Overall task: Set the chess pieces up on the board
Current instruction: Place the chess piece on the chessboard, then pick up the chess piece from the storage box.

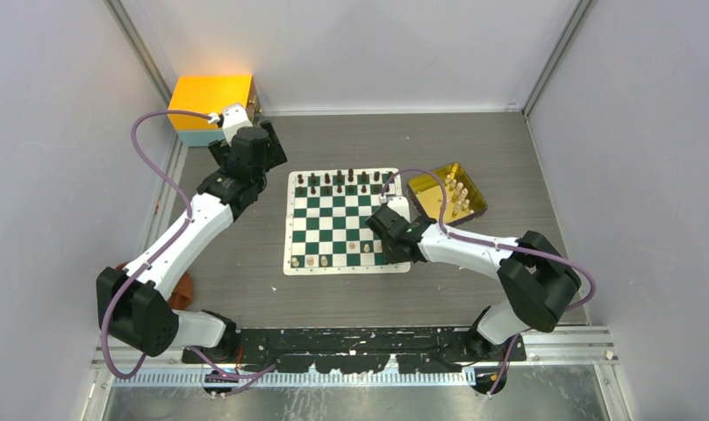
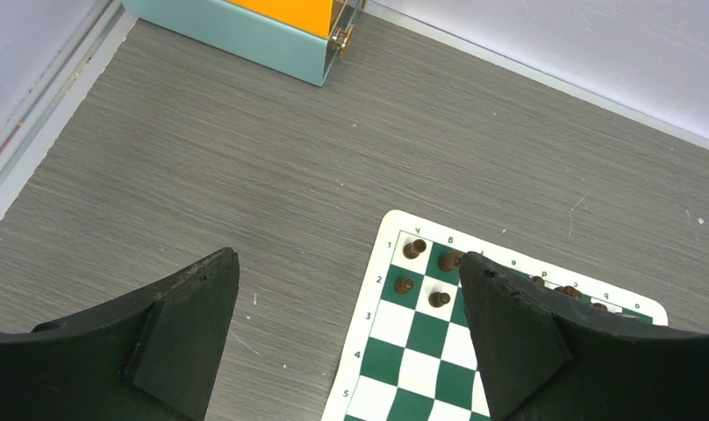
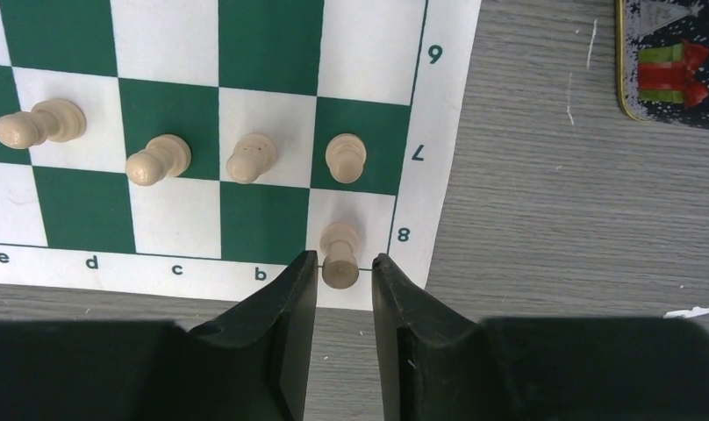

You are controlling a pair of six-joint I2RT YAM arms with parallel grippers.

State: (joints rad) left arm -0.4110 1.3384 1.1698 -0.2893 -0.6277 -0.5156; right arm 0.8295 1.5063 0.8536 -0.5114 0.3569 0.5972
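As I read the overhead view, the gold tray (image 1: pixel 426 197) right of the board (image 1: pixel 333 224) holds a cluster of pale chess pieces (image 1: pixel 459 195); dark pieces (image 1: pixel 338 180) line the board's far rows. An orange box (image 1: pixel 212 96) sits at the desk's (image 1: pixel 246 281) far-left corner, contents unseen.

Left wrist view: left tool (image 2: pixel 349 263) spread wide over bare desk, gripping nothing, with four dark pieces on the board corner ahead.

Right wrist view alone resolves the right tool (image 3: pixel 345 258): fingers slightly apart, flanking a pale piece (image 3: pixel 340 241) at the corner square by row 8 without touching it. Four pale pieces occupy row 7.
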